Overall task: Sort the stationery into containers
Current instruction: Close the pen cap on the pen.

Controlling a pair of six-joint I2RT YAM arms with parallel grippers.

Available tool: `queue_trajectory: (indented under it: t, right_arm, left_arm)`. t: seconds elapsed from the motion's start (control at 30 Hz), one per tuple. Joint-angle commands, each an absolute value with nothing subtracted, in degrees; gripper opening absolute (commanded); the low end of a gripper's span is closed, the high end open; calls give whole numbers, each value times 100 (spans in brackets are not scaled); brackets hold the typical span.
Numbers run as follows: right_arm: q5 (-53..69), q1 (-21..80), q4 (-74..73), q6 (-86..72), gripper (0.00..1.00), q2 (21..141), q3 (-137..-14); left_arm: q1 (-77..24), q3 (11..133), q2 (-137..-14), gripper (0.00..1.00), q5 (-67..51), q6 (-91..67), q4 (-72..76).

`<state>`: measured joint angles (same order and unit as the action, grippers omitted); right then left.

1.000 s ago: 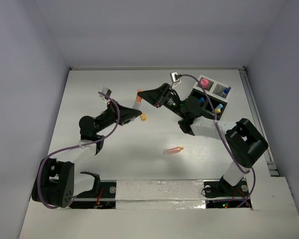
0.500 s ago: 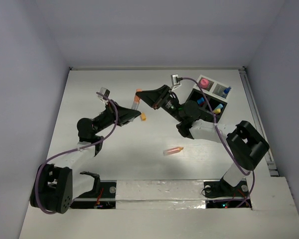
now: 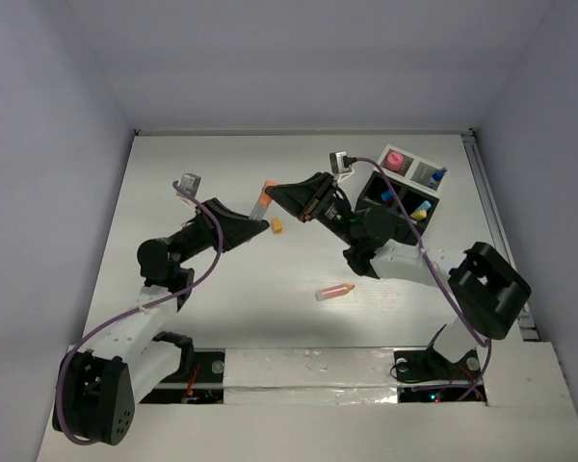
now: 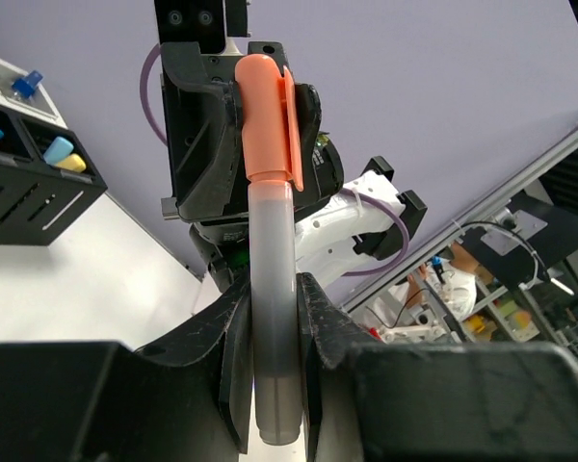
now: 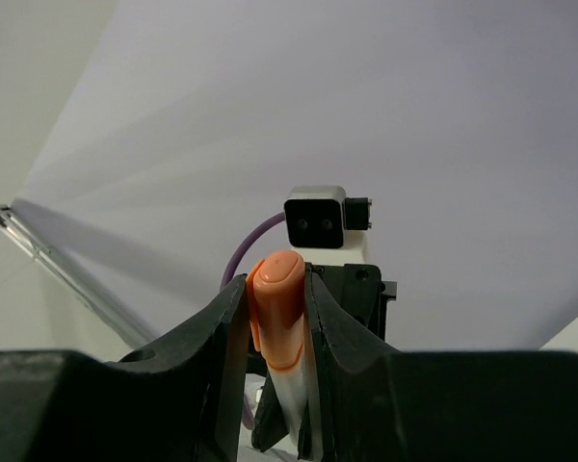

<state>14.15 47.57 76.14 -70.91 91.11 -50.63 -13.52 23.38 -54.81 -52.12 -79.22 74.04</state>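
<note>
Left pincer [image 4: 272, 289] clamped, right pincer [image 5: 276, 298] clamped, facing

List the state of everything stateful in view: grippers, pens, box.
left gripper: shut on the clear barrel of the orange-capped pen.
right gripper: shut on that pen's cap.
orange-capped pen: held off the table by both grippers.
orange pen: lying loose on the table.
small orange piece: loose on the table.
black box: upright, open-topped, partly filled.
pink round piece: sitting in a far compartment.
</note>
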Motion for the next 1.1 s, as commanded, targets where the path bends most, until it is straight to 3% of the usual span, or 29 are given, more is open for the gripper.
queue_trajectory:
  t: [0.0,0.4,0.83,1.07]
  right_arm:
    - [2346,5045,9835,-7242,8,9088,-5141]
    - [2645,5265,9826,-6733,0,9298,-5124]
    - [2874,5370,8605,-6030,0,9053,-4896]
    - [3207,5370,8867,-5985,0,9202,-4702]
  left_arm:
    - [-1292,2751,-5362,0,-4588,-7585,9633]
    - [-1397,3111,-5458,0,-4526,-7840,9476]
    - [-1397,3261,-5783,0,-4579,-8033,9465]
    - [-1397,3331,-5932,0,-4605,-8358,9808]
